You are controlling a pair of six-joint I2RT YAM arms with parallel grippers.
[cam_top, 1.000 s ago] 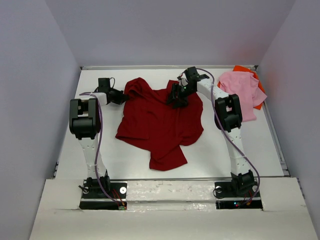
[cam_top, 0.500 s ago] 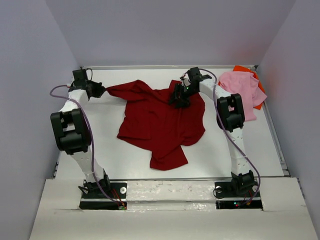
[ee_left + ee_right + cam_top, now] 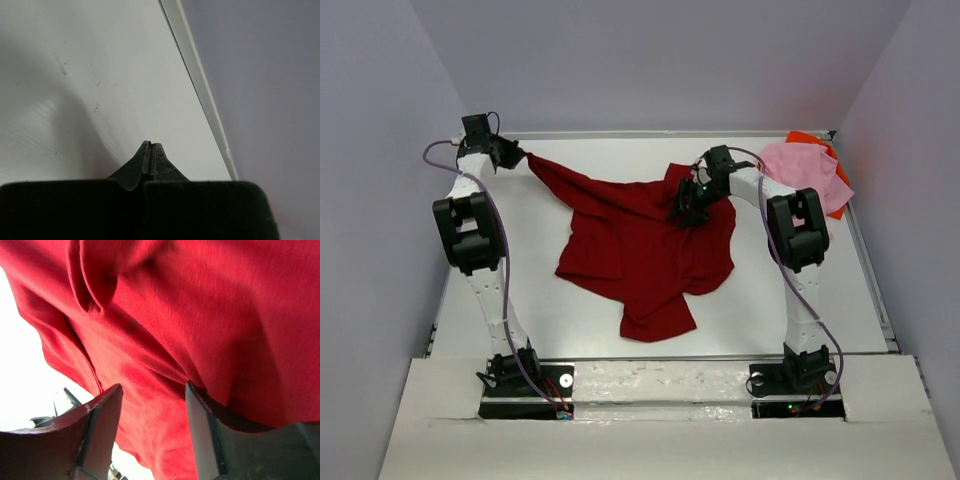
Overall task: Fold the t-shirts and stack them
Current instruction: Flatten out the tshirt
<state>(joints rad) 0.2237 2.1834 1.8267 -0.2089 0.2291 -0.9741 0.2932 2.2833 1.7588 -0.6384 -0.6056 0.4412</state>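
The dark red t-shirt (image 3: pixel 640 245) lies spread in the middle of the table, with one corner stretched taut to the far left. My left gripper (image 3: pixel 517 156) is shut on that corner near the table's far left edge. In the left wrist view the gripper (image 3: pixel 150 145) is closed, with a sliver of red cloth at the tips. My right gripper (image 3: pixel 688 212) is open over the shirt's upper right part. In the right wrist view the gripper (image 3: pixel 153 386) has its jaws apart, close against the red cloth (image 3: pixel 210 305). The light pink t-shirt (image 3: pixel 805 180) lies at the far right on the bright orange t-shirt (image 3: pixel 810 139).
The white table (image 3: pixel 770 300) has a raised rim along its edges; the rim (image 3: pixel 200 85) shows close to my left gripper. Grey walls stand close on the left, back and right. The pink and orange shirts fill the far right corner.
My left gripper has swung out to the far left corner and pulled the red shirt's corner taut. My right gripper has shifted slightly right and nearer over the shirt.
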